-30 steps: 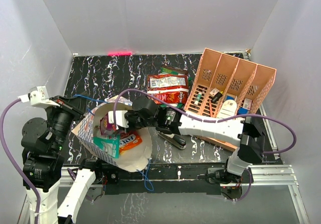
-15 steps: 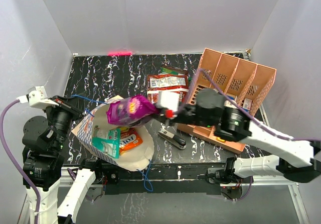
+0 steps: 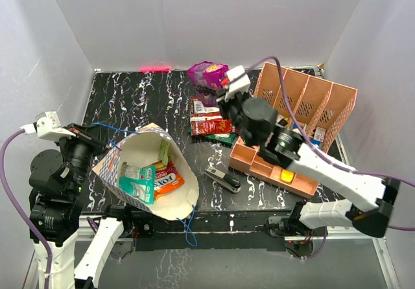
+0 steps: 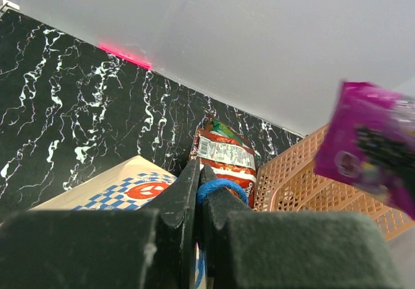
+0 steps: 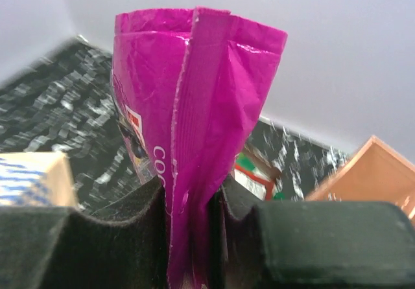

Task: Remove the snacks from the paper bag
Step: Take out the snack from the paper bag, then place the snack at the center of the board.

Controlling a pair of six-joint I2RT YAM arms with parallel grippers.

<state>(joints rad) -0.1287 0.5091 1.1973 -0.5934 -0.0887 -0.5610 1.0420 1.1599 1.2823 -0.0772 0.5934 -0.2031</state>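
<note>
purple packet out of the bag, now high at the back

since half a second ago the right claw (image 5: 191,218) has swung the purple packet (image 3: 207,75) from over the bag (image 3: 144,143) to the far edge, above the red packets (image 3: 211,117) already lying there. its jaws are clamped on the packet's lower fold only, so the bulk stands free above them. my worry: a thin pinch on slick foil can slip, and a release from this height could send it onto the organiser (image 3: 305,104) just beside. the left claw (image 4: 200,192) is pinched shut on the blue handle (image 4: 217,188), holding the bag's mouth open; if that string slips, the bag folds over the orange packet (image 3: 167,182) and teal packet (image 3: 137,184) inside.
</note>
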